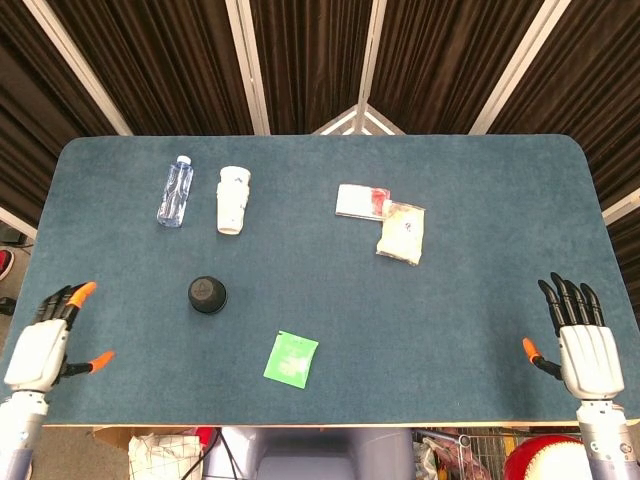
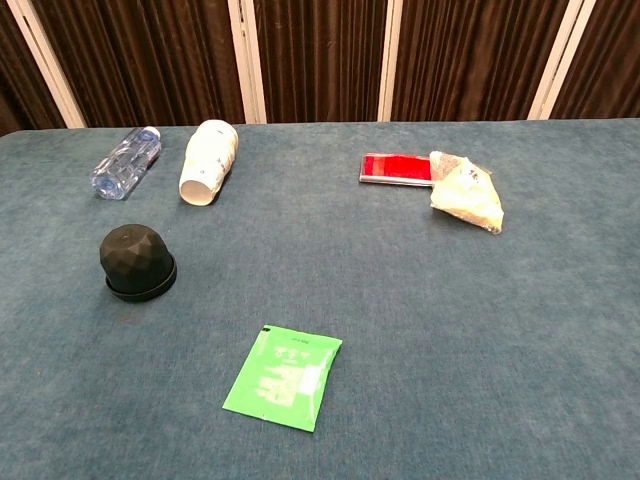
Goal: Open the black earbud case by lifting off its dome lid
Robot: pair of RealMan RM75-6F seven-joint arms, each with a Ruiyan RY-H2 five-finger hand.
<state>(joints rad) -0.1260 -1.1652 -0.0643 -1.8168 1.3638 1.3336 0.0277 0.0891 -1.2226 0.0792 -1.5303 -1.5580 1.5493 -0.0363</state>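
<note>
The black earbud case (image 1: pixel 207 295) (image 2: pixel 137 261) stands on the left half of the blue table with its faceted dome lid seated on the round base. My left hand (image 1: pixel 47 340) hovers at the near left corner, fingers spread and empty, well to the left of the case. At the near right edge my right hand (image 1: pixel 583 337) is held flat with fingers apart, holding nothing. Neither hand shows in the chest view.
A clear water bottle (image 1: pixel 174 190) and a white paper cup (image 1: pixel 232 199) lie on their sides behind the case. A green sachet (image 1: pixel 291 358) lies near the front. A red-and-white packet (image 1: pixel 360 200) and a pale snack bag (image 1: pixel 402 231) sit right of centre.
</note>
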